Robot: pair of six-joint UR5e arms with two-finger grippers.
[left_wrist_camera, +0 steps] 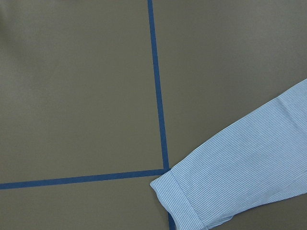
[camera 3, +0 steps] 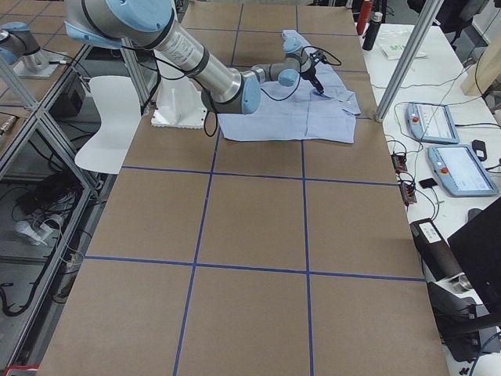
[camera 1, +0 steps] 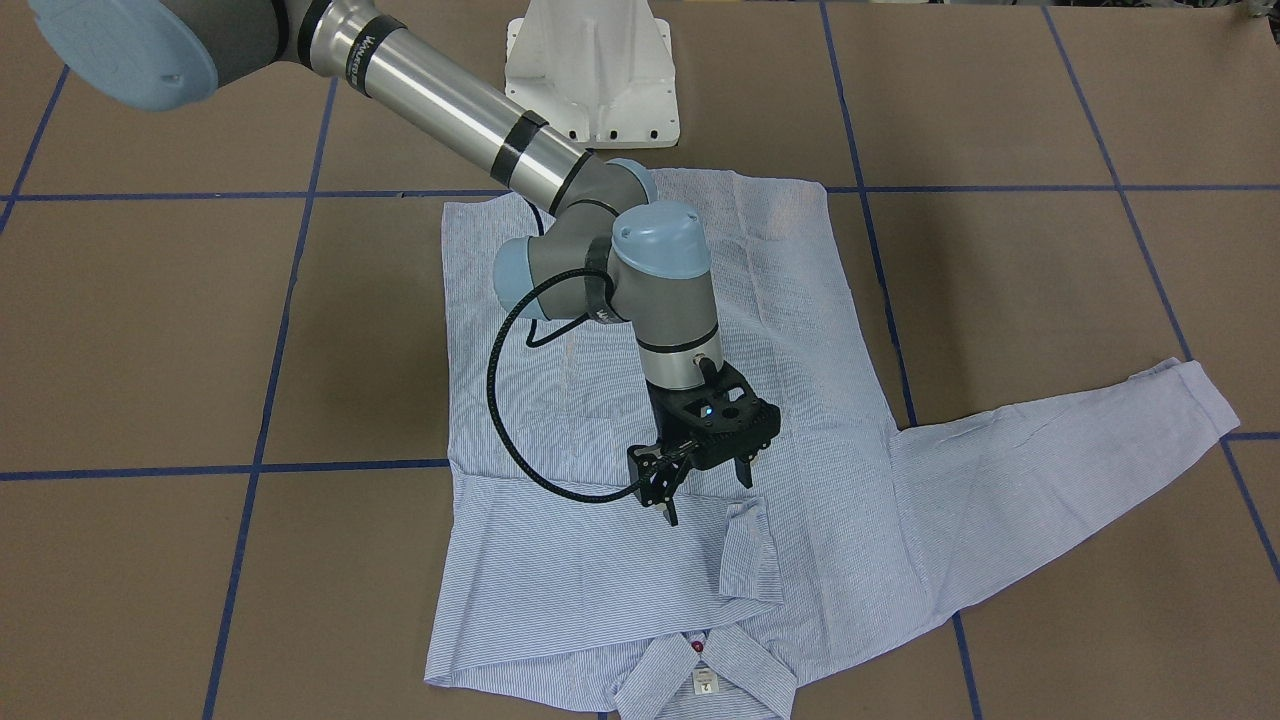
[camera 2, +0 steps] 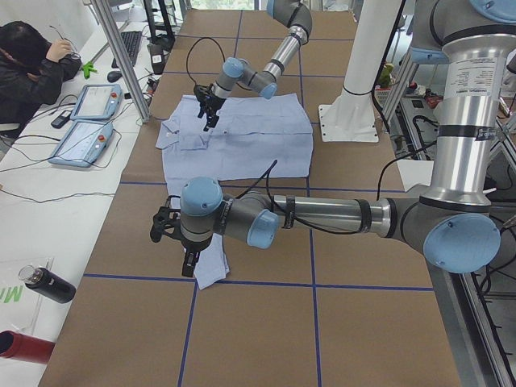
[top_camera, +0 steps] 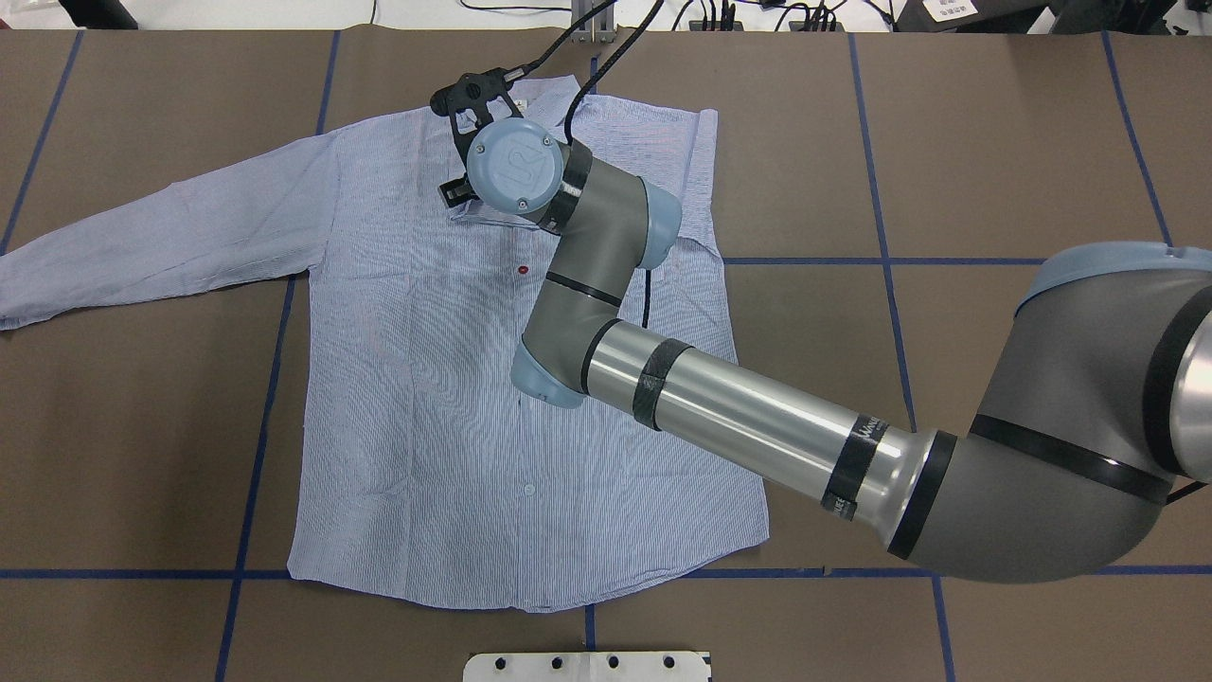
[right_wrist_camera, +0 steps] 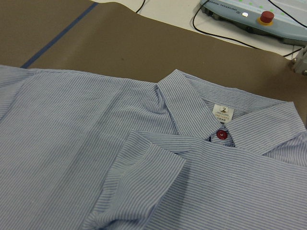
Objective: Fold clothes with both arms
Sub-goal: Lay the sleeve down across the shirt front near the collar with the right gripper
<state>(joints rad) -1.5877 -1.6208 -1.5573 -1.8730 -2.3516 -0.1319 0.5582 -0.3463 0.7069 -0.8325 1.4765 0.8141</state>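
The striped shirt (camera 1: pixel 560 410) lies flat and front up on the table, collar (right_wrist_camera: pixel 192 105) away from the robot. One sleeve is folded across the chest, its cuff (camera 1: pixel 752 545) ending near the collar. My right gripper (camera 1: pixel 708 500) hangs open just above that cuff, with nothing between its fingers. The other sleeve (top_camera: pixel 161 237) stretches out flat to the robot's left. My left gripper (camera 2: pixel 179 246) hovers over that sleeve's cuff (left_wrist_camera: pixel 184 203); it is open.
Blue tape lines (left_wrist_camera: pixel 158 96) grid the brown table. The white pedestal base (camera 1: pixel 590 70) stands behind the shirt's hem. Beyond the far table edge are teach pendants (camera 3: pixel 450 153), aluminium posts, bottles (camera 2: pixel 48 286) and a seated person (camera 2: pixel 32 64).
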